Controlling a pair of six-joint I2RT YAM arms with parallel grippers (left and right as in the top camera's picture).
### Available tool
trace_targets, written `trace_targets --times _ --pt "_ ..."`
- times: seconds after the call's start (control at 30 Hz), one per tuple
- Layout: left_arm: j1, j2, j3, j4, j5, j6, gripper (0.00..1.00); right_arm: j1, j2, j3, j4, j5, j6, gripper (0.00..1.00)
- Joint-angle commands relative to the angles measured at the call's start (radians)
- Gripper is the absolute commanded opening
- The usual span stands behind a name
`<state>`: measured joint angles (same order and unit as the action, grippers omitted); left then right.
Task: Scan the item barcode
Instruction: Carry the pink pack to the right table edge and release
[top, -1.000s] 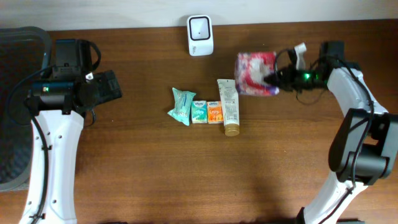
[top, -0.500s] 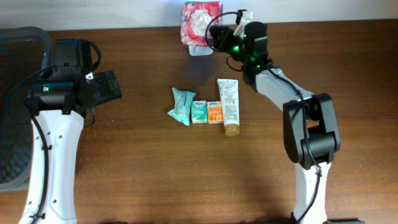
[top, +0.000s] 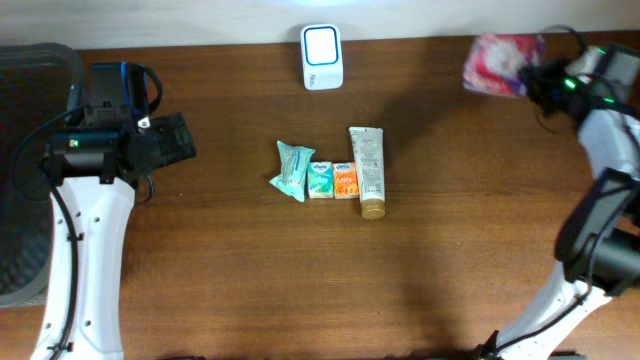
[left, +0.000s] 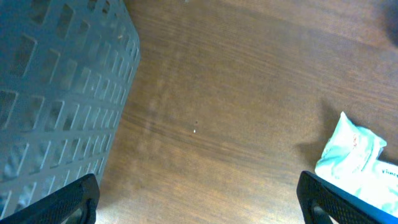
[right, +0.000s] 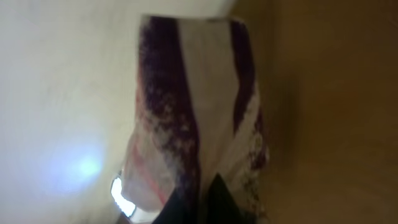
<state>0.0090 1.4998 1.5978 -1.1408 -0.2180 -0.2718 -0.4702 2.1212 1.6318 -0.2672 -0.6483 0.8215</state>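
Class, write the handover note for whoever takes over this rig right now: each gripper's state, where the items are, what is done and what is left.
Left gripper: open, empty, beside the bin.
Right gripper: shut on the pink pack, at the far right edge of the table, away from the scanner.
Scanner: far edge, centre.
Pouch, two small packs and tube: in a row mid-table.
Done: pink pack picked up; whether it has been scanned cannot be told.
Left: the four items in the row.
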Motion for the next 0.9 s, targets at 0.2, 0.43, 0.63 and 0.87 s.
trace_targets --times 0.2,0.43,0.63,0.87 --pt "0.007 -0.002 0.004 -0.002 -0.007 0.012 0.99 -0.468 -0.032 0.003 -0.153 0.029 -0.21 0.15" --pt "0.007 -0.002 0.004 -0.002 -0.007 0.012 0.99 -0.507 -0.087 0.008 -0.248 -0.119 -0.292 0.47" --pt "0.007 -0.002 0.004 -0.002 -0.007 0.012 0.99 -0.53 -0.12 -0.005 -0.478 0.526 -0.499 0.04" --pt "0.007 -0.002 0.004 -0.002 -0.007 0.012 0.99 -0.51 0.042 -0.006 -0.44 0.32 -0.695 0.04"
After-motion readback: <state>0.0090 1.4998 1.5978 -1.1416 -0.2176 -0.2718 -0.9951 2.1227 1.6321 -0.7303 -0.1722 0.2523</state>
